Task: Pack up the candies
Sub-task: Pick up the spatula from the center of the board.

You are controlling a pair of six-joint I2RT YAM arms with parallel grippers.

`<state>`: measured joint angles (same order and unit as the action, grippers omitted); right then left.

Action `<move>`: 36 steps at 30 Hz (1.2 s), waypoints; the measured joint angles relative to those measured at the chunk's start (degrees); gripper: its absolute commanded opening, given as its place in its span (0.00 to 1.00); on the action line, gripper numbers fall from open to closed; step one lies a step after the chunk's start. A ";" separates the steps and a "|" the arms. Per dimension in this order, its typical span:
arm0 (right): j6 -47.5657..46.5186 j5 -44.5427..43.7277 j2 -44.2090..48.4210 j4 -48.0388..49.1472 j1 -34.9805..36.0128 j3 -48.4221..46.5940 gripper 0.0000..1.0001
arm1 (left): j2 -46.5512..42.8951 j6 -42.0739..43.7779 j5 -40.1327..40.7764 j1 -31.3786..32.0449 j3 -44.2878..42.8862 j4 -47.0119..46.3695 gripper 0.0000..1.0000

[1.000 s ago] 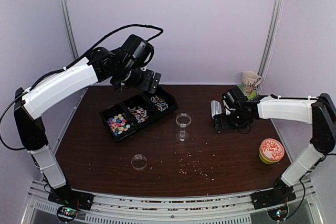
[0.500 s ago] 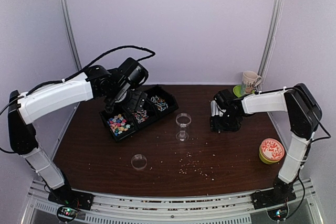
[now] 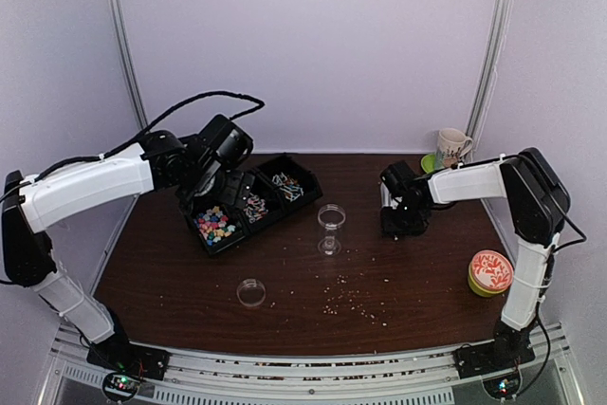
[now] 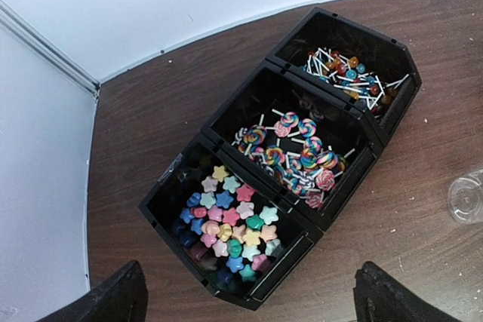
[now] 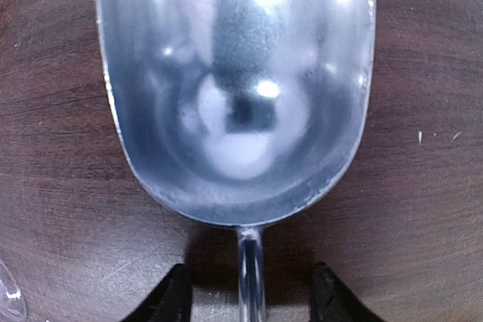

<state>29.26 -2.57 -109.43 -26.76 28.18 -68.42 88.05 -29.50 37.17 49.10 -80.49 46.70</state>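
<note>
The candies (image 4: 230, 220) are small multicoloured stars filling the near-left compartment of a black three-part tray (image 4: 343, 175), seen from above as candies (image 3: 215, 224). Striped lollipops (image 4: 298, 152) fill the middle compartment. My left gripper (image 4: 249, 299) hovers over the tray, wide open and empty. A metal scoop (image 5: 238, 73) lies flat on the table with its thin handle between the fingers of my right gripper (image 5: 253, 292). There is a gap on each side of the handle. In the top view the right gripper (image 3: 398, 220) points down at the scoop (image 3: 387, 194).
A clear jar (image 3: 331, 217) stands mid-table, its lid (image 3: 251, 290) nearer the front. Pale crumbs (image 3: 351, 303) are scattered in front of it. A mug (image 3: 452, 147) sits at the back right and a round green tin (image 3: 490, 272) at the right edge.
The left arm has come down and left, closer over the tray. The right gripper has come down to the scoop, and its fingers have narrowed around the handle.
</note>
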 measured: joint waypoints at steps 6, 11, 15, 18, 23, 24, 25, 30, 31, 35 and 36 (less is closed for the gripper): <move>0.28 -0.92 -0.11 0.94 0.00 0.22 0.24 | -1.40 -0.96 -0.17 -0.26 1.77 -0.79 0.98; -0.35 -1.36 0.39 2.56 0.00 1.49 0.15 | -1.51 -1.97 -1.40 -1.33 2.51 -0.96 0.98; -1.64 -1.33 1.46 3.19 0.00 2.89 0.03 | -1.55 -1.97 -2.67 -1.55 2.56 -1.64 0.98; -2.40 -1.46 2.38 2.75 0.04 3.58 0.00 | -1.84 -1.99 -3.78 -1.55 2.75 -1.88 0.98; -4.96 -2.89 5.05 1.07 1.16 3.89 0.00 | -2.71 -1.95 -5.73 -1.55 3.04 -2.03 0.98; -5.55 -3.48 5.92 0.66 1.68 3.89 0.00 | -2.89 -1.92 -6.14 -1.55 3.02 -2.03 0.98; -6.12 -4.13 6.88 0.31 2.34 3.89 0.00 | -3.13 -1.92 -6.62 -1.55 3.02 -2.05 0.98; -9.57 -8.46 13.64 -1.29 7.67 4.04 0.00 | -4.57 -1.84 -9.42 -1.55 3.02 -2.08 0.98; -10.03 -9.53 15.39 -1.38 9.03 4.31 0.00 | -4.87 -1.68 -10.29 -1.55 3.02 -2.08 0.98; -13.16 -13.31 23.08 -1.95 14.10 5.90 0.00 | -5.42 -1.16 -13.70 -1.55 3.02 -2.12 0.98; -14.25 -14.60 25.40 -1.97 15.91 6.36 0.00 | -5.44 -0.94 -14.84 -1.55 3.02 -2.14 0.97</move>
<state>15.00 -17.17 -84.03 -28.73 44.10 -62.06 82.61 -30.44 22.33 47.55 -77.47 44.56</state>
